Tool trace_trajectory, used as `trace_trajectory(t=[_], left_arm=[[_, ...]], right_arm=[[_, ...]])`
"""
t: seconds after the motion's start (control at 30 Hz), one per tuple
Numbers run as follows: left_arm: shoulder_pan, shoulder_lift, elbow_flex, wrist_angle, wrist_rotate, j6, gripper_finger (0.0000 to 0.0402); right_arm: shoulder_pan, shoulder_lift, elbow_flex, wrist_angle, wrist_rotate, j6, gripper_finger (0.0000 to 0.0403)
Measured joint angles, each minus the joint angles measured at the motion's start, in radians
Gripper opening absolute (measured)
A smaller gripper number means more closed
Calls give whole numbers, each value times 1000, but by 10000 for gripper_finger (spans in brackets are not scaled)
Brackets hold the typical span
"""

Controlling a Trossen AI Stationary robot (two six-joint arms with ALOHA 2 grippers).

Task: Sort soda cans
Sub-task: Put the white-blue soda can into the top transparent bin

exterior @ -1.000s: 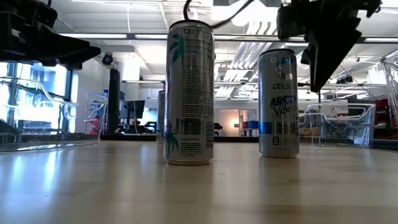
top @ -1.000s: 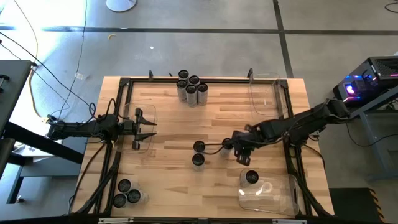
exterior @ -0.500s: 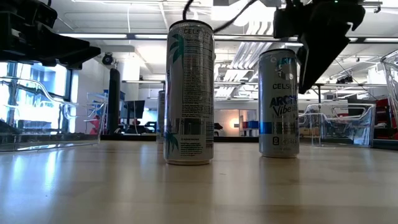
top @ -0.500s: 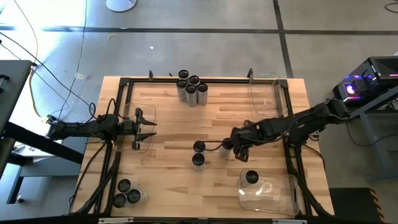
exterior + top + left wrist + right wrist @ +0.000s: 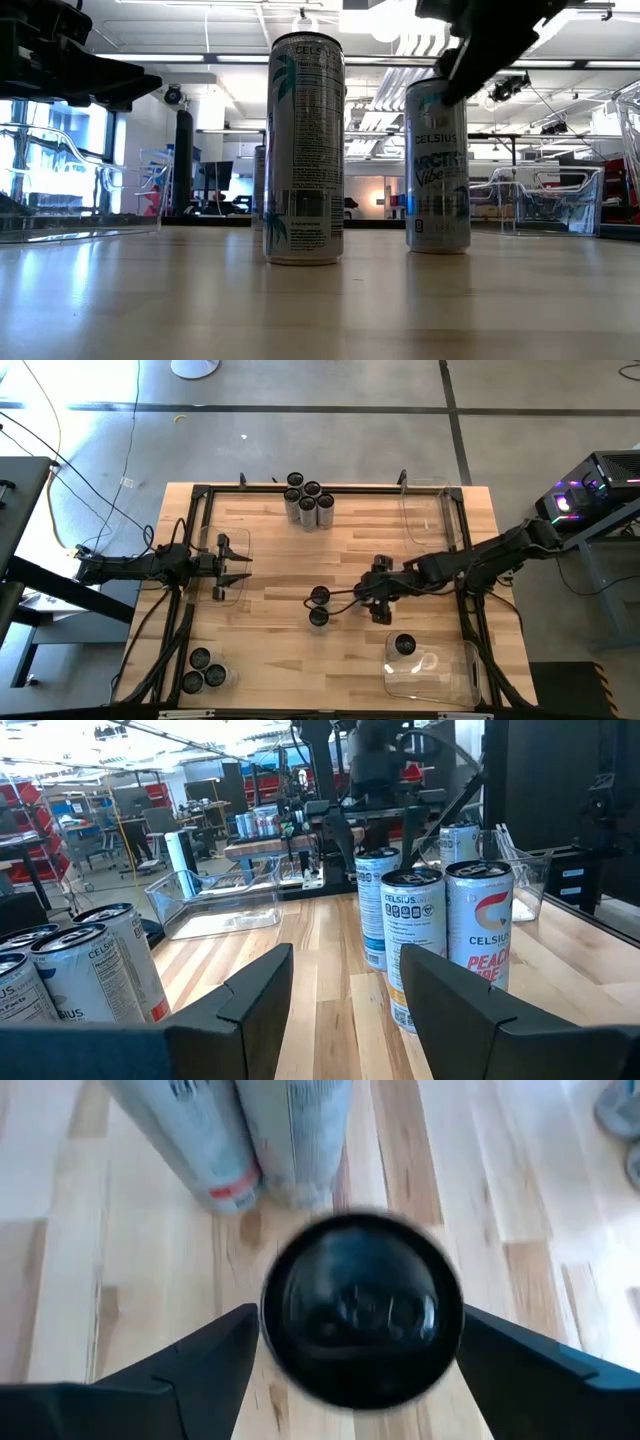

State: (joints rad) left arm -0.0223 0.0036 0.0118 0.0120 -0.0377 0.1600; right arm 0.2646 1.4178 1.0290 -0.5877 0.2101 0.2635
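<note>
Several soda cans stand upright on the wooden table. One can [image 5: 437, 165] stands under my right gripper [image 5: 380, 592], right of the table's middle. The gripper is open and slants down over the can's dark top [image 5: 360, 1320], with one finger on each side of it. Two more cans [image 5: 320, 595] [image 5: 318, 617] stand just to its left. My left gripper [image 5: 235, 565] waits open and level at the table's left, over a clear bin [image 5: 240, 588], with nothing between its fingers [image 5: 345, 980]. My right gripper comes at the can from above, slanting down from the table's right. Its two fingers [image 5: 215, 1350] stand beside the rim of the can's top, and the can stands upright on the table. Whether a finger touches the can, I cannot tell.
A cluster of several cans [image 5: 308, 500] stands at the far edge. Three cans [image 5: 205, 672] sit at the near left corner. A clear bin [image 5: 445, 670] at the near right holds one can [image 5: 404, 645]. Another clear bin [image 5: 430, 510] stands at the far right.
My right gripper has moved toward the table's left, has come over the can, has turned at the wrist and has opened. In the low view the can under it has slid a little to the left and still stands upright.
</note>
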Motion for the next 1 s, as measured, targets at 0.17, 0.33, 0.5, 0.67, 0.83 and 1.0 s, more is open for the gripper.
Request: trace_trajectory(t=[0.17,0.33,0.5,0.67,0.83,1.0], left_arm=[[0,0,0,0,0,0,179],[0,0,0,0,0,0,179],[0,0,0,0,0,0,179],[0,0,0,0,0,0,179],[0,0,0,0,0,0,179],[0,0,0,0,0,0,179]], right_arm=[[-1,0,0,37,36,40,319],[0,19,0,36,53,99,319],[6,76,0,39,62,87,304],[23,84,0,40,78,113,244],[43,10,30,8,128,127,239],[53,-113,126,-205,286,146,239]])
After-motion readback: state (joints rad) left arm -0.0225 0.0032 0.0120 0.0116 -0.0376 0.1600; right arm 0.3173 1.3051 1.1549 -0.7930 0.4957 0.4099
